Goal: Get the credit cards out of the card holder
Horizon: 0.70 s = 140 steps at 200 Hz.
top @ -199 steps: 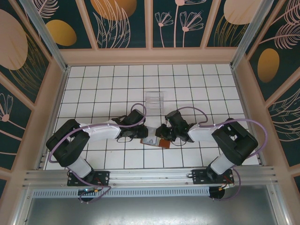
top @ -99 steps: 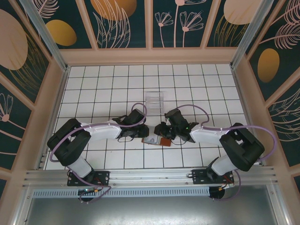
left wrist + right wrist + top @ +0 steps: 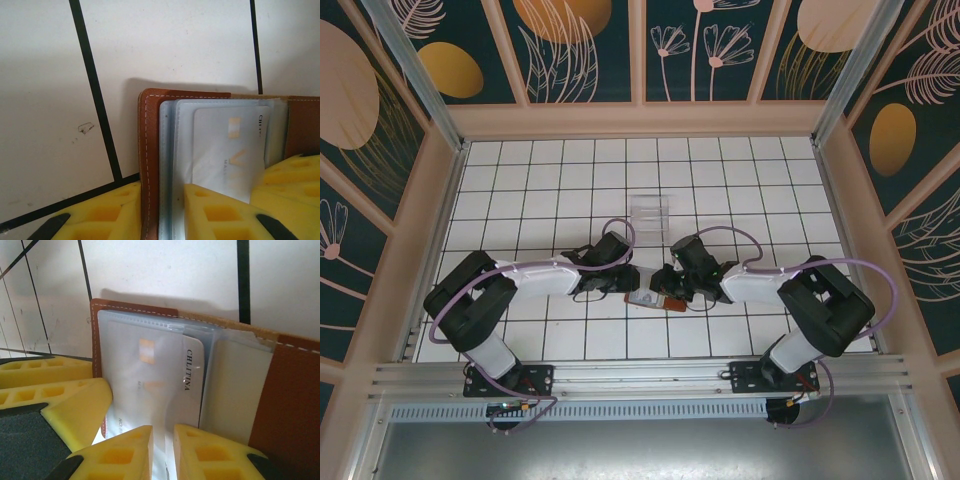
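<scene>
The card holder (image 3: pixel 658 299), reddish-brown leather, lies open on the tiled floor between both grippers. My left gripper (image 3: pixel 630 286) is shut on its left leather flap and the clear sleeves (image 3: pixel 162 215); the leather edge (image 3: pixel 149 150) stands between the yellow fingers (image 3: pixel 100 220). A pale credit card (image 3: pixel 227 150) sits in the sleeves. My right gripper (image 3: pixel 666 284) comes in from the other side. Its fingertips (image 3: pixel 210 455) are pinched nearly together on the near edge of a pale credit card (image 3: pixel 150 375) lettered CHLITINA, which is still inside the holder (image 3: pixel 290 390).
A clear plastic tray (image 3: pixel 648 213) stands about two tiles behind the grippers. The left gripper's yellow finger (image 3: pixel 65 405) shows beside the holder in the right wrist view. White tiled floor lies all round, with dark patterned walls at the sides.
The right arm's elbow has swung out to the right and come back. The holder and both grippers have stayed almost in place, and both grips are unchanged.
</scene>
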Motion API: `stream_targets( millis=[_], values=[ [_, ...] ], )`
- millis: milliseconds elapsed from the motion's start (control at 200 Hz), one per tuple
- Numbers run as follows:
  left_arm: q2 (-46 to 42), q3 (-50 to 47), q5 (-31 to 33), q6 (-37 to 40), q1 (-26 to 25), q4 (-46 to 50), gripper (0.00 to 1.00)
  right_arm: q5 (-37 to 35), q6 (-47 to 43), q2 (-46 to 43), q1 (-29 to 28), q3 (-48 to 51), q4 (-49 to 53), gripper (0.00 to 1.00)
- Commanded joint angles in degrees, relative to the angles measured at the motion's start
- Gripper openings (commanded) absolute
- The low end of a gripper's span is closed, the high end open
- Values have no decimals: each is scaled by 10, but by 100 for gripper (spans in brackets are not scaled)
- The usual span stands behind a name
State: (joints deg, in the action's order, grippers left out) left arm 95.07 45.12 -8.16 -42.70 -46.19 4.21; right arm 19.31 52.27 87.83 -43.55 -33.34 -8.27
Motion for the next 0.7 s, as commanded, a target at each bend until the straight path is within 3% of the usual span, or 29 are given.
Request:
stream_targets(
  millis=[0,696],
  values=[
    [49,-27,26,8,-4,91,27,-41,-6,-2,0,-2,39,20],
    [51,-25,28,11,-4,94,27,-52,-4,-39,8,12,44,21]
  ],
)
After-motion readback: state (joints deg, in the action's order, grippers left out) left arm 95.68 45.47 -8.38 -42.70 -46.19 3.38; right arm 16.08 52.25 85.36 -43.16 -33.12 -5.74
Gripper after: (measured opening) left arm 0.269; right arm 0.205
